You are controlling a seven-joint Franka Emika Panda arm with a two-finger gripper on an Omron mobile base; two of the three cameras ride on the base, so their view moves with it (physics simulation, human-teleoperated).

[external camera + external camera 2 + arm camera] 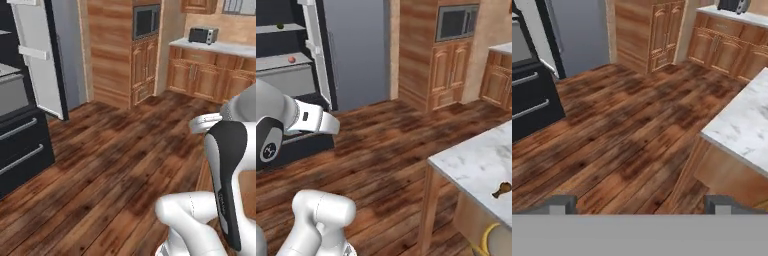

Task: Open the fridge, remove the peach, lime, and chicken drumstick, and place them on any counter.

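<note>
Nearest the hand camera, the gripper (640, 204) shows its two dark finger tips set wide apart with nothing between them, looking down over bare wooden floor (627, 135); the empty, spread jaws suit an arm travelling between drop-off and the next pick. In the right base view the chicken drumstick (502, 189) lies on the near right part of the white marble counter (476, 160), close to its near edge, so that item appears already delivered. The fridge (286, 75) stands at the far left with its door (316, 55) swung open, which leaves the shelves reachable. On those pale shelves the lime (279, 26) rests on the upper level and the peach (291, 59) on the one below, both well apart from the gripper and from the counter. Judging by this, two fruits remain to fetch, and the arm likely needs to turn back toward the open fridge. The far pale countertop carries a toaster (202, 35), unrelated to the work.
</note>
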